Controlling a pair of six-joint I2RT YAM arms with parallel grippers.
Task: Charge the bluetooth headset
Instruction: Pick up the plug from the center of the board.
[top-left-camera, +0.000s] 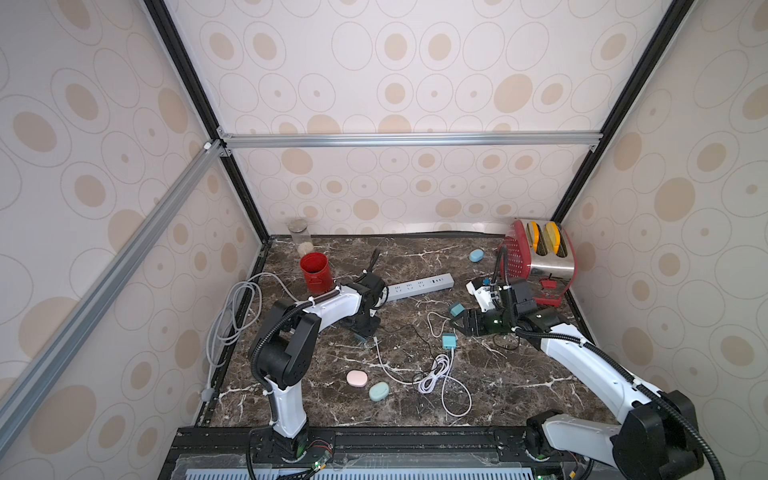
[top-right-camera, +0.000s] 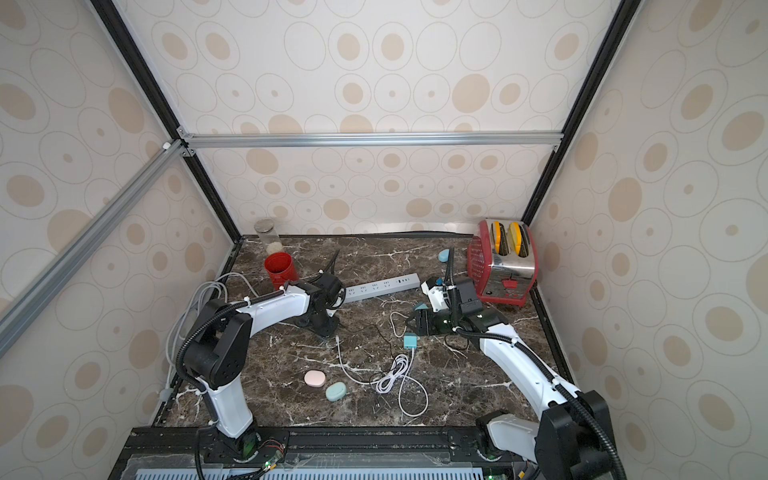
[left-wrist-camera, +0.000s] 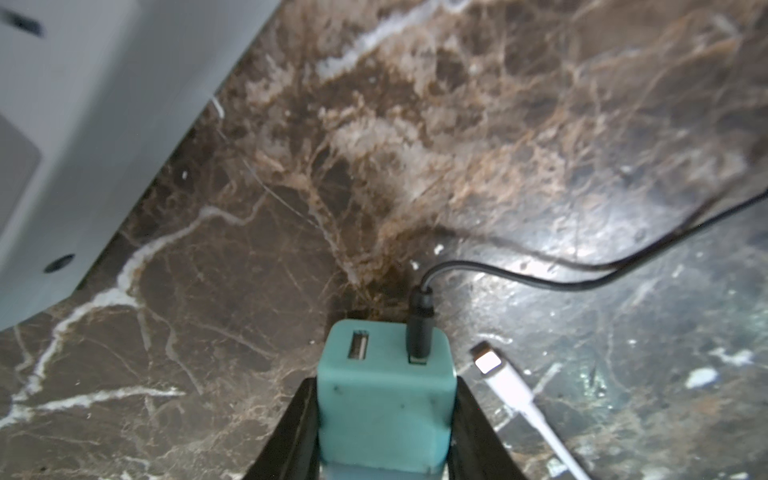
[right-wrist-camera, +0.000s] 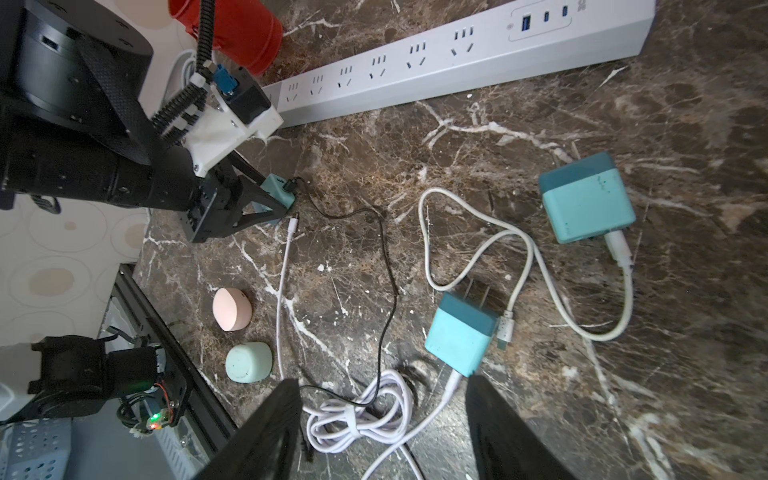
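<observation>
We see the left pincer (left-wrist-camera: 384, 380) closed against both sides of a teal USB charger (left-wrist-camera: 384, 411). It holds the charger low over the marble tabletop (top-left-camera: 519, 386), near the grey power strip (top-left-camera: 419, 286). A black cable (left-wrist-camera: 540, 278) is plugged into one of the charger's two ports, and the port beside it is open. A white cable's plug (left-wrist-camera: 488, 361) lies just beside that charger.

The right pincer (right-wrist-camera: 382, 380) stands wide open and holds nothing. It hangs above a coiled white cable (right-wrist-camera: 357, 419), near a second teal charger (right-wrist-camera: 463, 338), with a third teal charger (right-wrist-camera: 588, 203) beyond.

The headset cases lie untouched. A pink earbud case (top-left-camera: 356, 378) and a mint earbud case (top-left-camera: 379, 391) sit just beside each other near the front edge. A blue earbud case (top-left-camera: 476, 255) lies near the red toaster (top-left-camera: 540, 257). The black cable's far end seems to run beside the coiled white cable, though we cannot tell where it stops.
</observation>
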